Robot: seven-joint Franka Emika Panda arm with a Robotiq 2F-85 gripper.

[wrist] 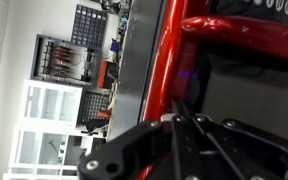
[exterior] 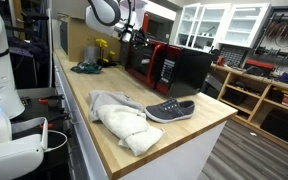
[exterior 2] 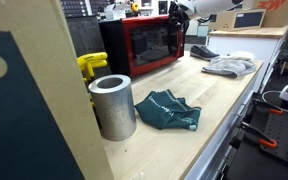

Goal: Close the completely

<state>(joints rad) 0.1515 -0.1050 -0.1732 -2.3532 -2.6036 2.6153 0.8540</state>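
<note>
In the wrist view the black, jointed metal gripper [wrist: 187,128] fills the lower edge. Its fingers run together into dark overlapping bars, and they are closed. Just past them stands the glossy red front frame of the red-and-black box-shaped microwave [wrist: 174,50], very close, with its dark window to the right. Only this view shows that closeness. In both exterior views the gripper [exterior: 130,35] [exterior 2: 176,14] is small and dark at the microwave's [exterior: 166,67] [exterior 2: 144,42] upper corner, and contact cannot be judged. The single microwave sits on the long pale wooden butcher-block counter [exterior: 104,85] along its back edge. There are three cloths: one crumpled teal cloth [exterior 2: 167,110] [exterior: 85,67], one soft, rumpled pale grey cloth [exterior: 124,122] [exterior 2: 229,66] and one white cloth beside the grey one. One flat grey canvas shoe [exterior: 170,110] with a white sole lies just beside the grey cloth and shows in both exterior views. One dull, upright metal cylinder [exterior 2: 112,105] and one yellow plastic object [exterior 2: 92,66] stand near the teal cloth.
</note>
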